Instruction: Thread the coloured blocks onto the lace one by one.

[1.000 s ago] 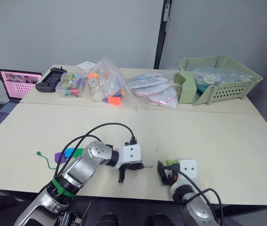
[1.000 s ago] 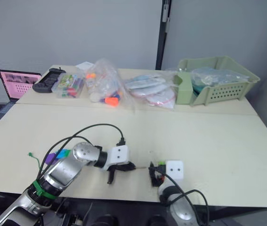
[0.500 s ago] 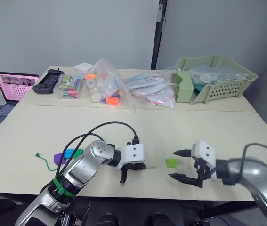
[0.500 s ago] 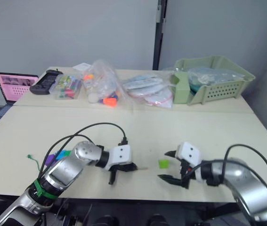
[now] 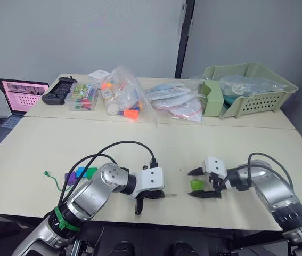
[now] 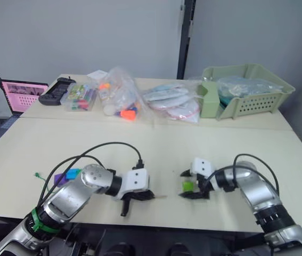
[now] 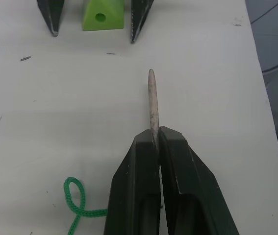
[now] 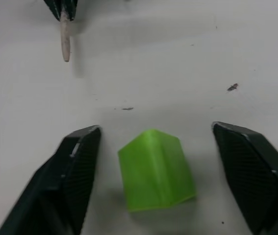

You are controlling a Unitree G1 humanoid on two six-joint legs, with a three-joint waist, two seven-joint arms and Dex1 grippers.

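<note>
Right gripper (image 8: 156, 142) spread wide around smooth lime block (image 8: 156, 169); left gripper (image 7: 157, 139) pinches lace's (image 7: 77, 210) stiff pale tip (image 7: 152, 100).

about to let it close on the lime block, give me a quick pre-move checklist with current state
1. Right gripper open around the lime green block: ok, one finger on each side, both apart from it.
2. Block resting free on the table: ok, nothing else touches it.
3. Left gripper shut on the lace tip: ok, the pale tip sticks out past the fingers.
4. Tip aimed at the block's hole: not ok, the tip points a little to one side of it.
5. Block square between the fingers: not ok, it sits skewed.
6. Lace free of snags behind the gripper: cannot tell.
</note>
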